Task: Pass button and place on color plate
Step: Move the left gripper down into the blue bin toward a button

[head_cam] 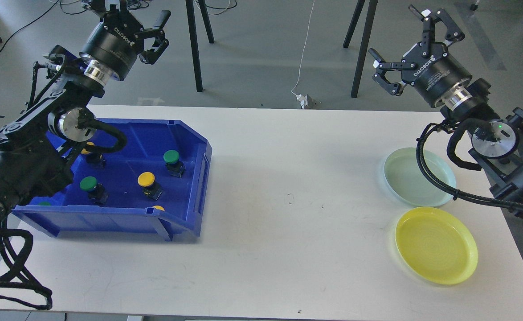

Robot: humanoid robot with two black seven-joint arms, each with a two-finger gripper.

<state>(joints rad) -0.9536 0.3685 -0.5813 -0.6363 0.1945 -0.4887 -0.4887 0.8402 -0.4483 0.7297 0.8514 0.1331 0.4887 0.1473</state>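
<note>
A blue bin (202,166) on the table's left holds several buttons on black bases: a green one (171,157), a yellow one (146,179) and another green one (88,183); others are partly hidden by my left arm and the bin's front wall. At the right lie a pale green plate (405,178) and a yellow plate (436,250), both with nothing on them. My left gripper (137,20) is raised above and behind the bin, open and holding nothing. My right gripper (406,42) is raised behind the plates, open and holding nothing.
The white table (288,200) runs between bin and plates. My right arm's cable crosses the pale green plate's near right rim. Black stand legs (194,49) and a white cable with a plug (304,100) are on the floor behind the table.
</note>
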